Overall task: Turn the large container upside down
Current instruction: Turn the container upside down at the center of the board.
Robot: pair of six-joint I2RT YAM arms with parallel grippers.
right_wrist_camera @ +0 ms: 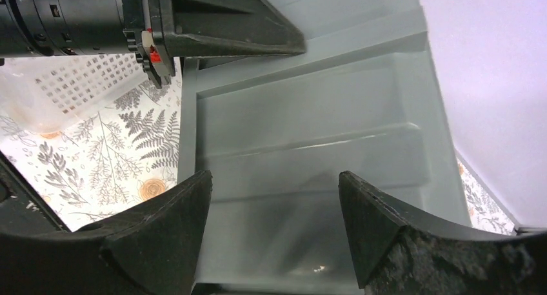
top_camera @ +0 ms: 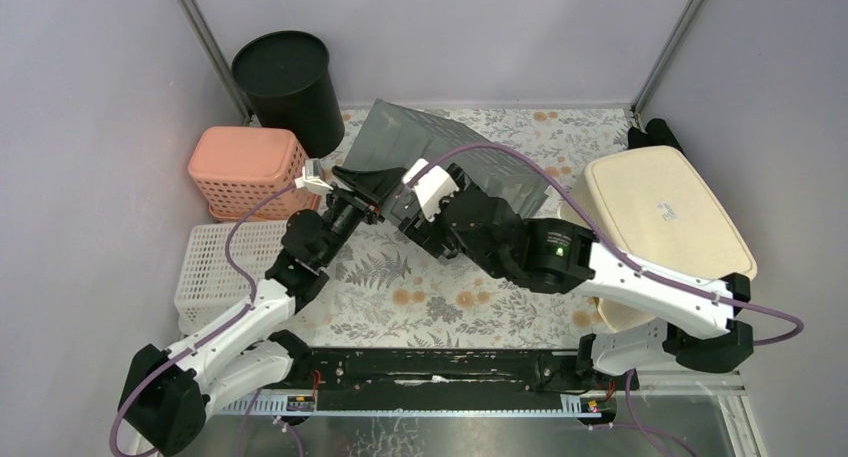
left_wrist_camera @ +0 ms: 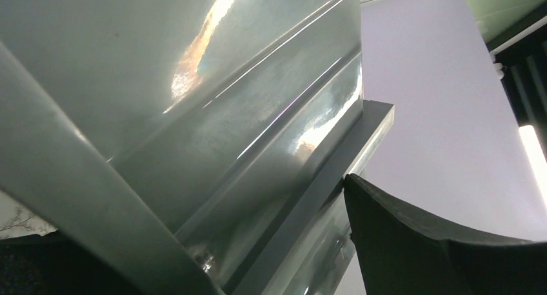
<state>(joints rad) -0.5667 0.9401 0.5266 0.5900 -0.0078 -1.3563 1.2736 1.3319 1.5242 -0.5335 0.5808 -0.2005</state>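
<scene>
We see the grey container (top_camera: 440, 142) tilted; the left gripper (top_camera: 352, 182) seemingly clasps its rim, the right gripper (right_wrist_camera: 274, 198) spread, empty, beside it.

Top cam: you're above and behind both arm bases, looking down over the whole table (top_camera: 430, 307). Left wrist cam: v. close, angled up along the grey container (left_wrist_camera: 213, 146) wall. Right wrist cam: close, facing its ribbed side (right_wrist_camera: 309, 146) w/ table beyond. All 3 views share that container (top_camera: 440, 147).

Grey ribbed large container (top_camera: 455, 152) tilted mid-table
</scene>
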